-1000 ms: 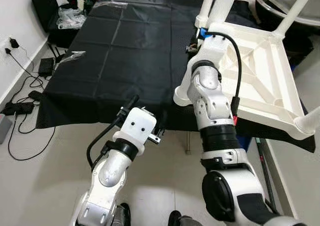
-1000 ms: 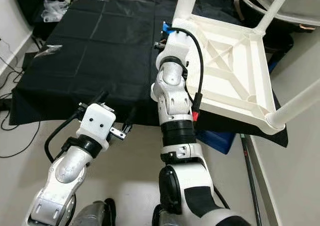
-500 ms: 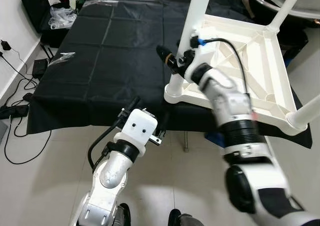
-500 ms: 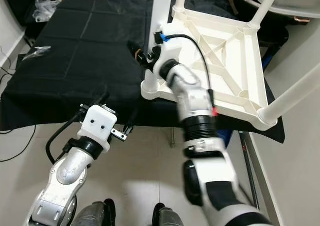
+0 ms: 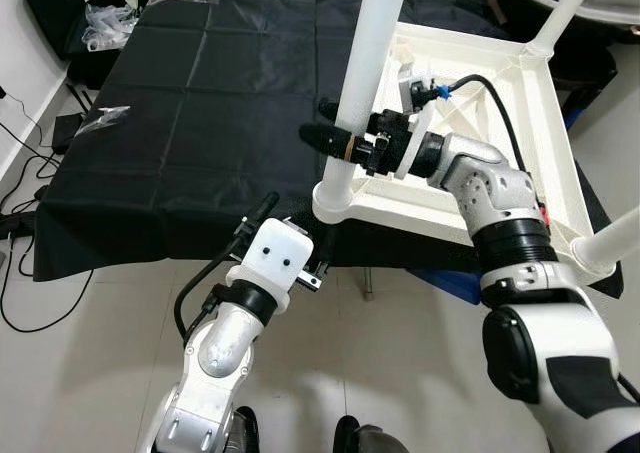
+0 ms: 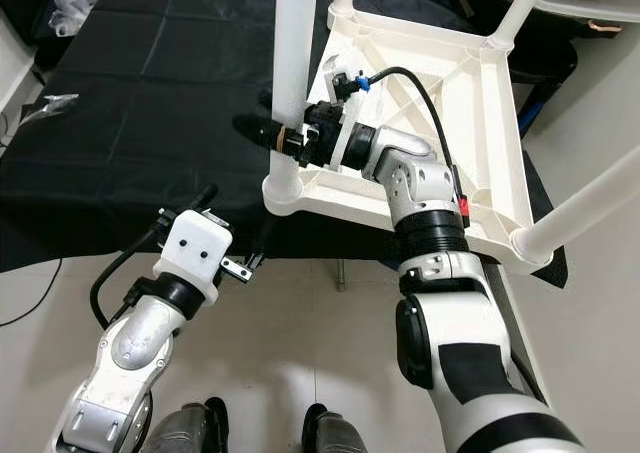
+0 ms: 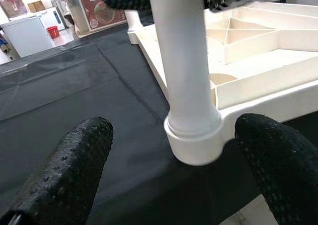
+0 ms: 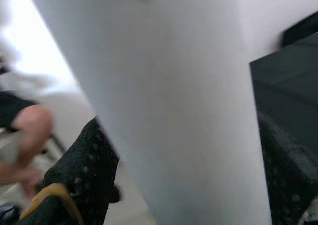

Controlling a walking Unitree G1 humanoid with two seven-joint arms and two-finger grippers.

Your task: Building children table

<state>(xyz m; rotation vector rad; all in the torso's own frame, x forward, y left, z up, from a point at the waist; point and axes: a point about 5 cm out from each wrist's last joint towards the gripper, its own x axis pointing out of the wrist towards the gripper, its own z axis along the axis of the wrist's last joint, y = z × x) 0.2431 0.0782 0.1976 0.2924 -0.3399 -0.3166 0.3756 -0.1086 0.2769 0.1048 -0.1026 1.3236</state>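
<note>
R gripper (image 5: 340, 145) swung across, now clamped round table leg (image 5: 362, 83) above socket; L gripper (image 7: 169, 150) open, idle below.

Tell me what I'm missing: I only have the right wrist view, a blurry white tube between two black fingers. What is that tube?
Observer: It is a leg of the white plastic children's table, which lies upside down on a black cloth.
Operator: Where does the right gripper hold it?
Observer: The right gripper is around the leg's lower part, just above its corner socket.
Operator: And the left gripper?
Observer: The left gripper is open, at the cloth's near edge, aimed at that socket.
</note>
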